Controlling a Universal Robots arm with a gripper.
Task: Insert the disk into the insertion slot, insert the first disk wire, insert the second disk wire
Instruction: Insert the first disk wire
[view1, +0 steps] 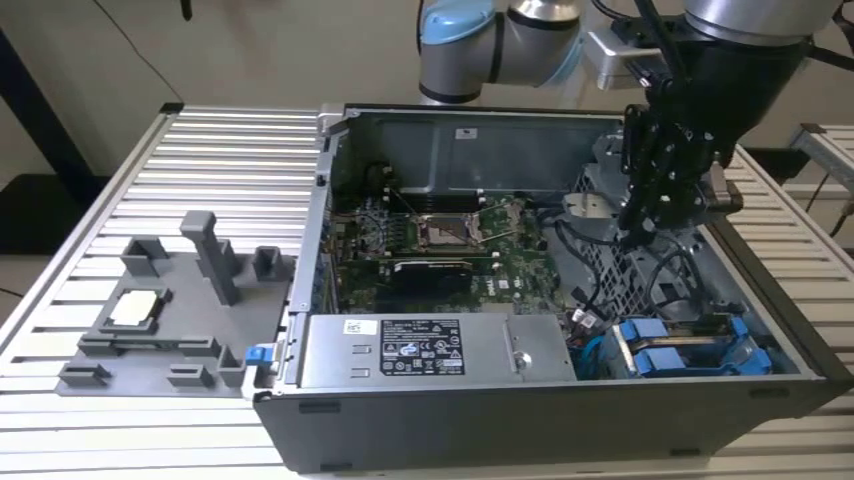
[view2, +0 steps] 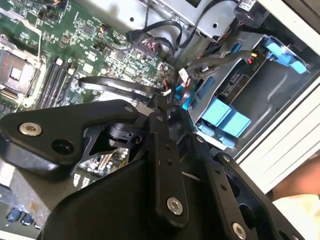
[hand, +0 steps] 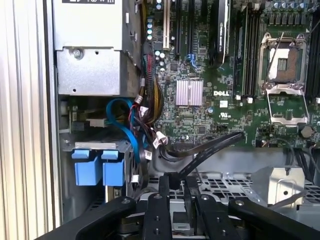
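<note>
Blue carriers (view2: 225, 117), two, side by side in insertion slot (view2: 280, 90)

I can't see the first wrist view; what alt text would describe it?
A black gripper is poised around the end of a flat black cable that leads back toward the green motherboard inside an open computer case. Two blue-fronted drive carriers sit side by side near a grey metal box.

The grey box (view1: 334, 362) bore a white label (view1: 422, 346) whose print could not be made out; white lettering (hand: 222, 93) marked the motherboard (hand: 200, 125).
</note>
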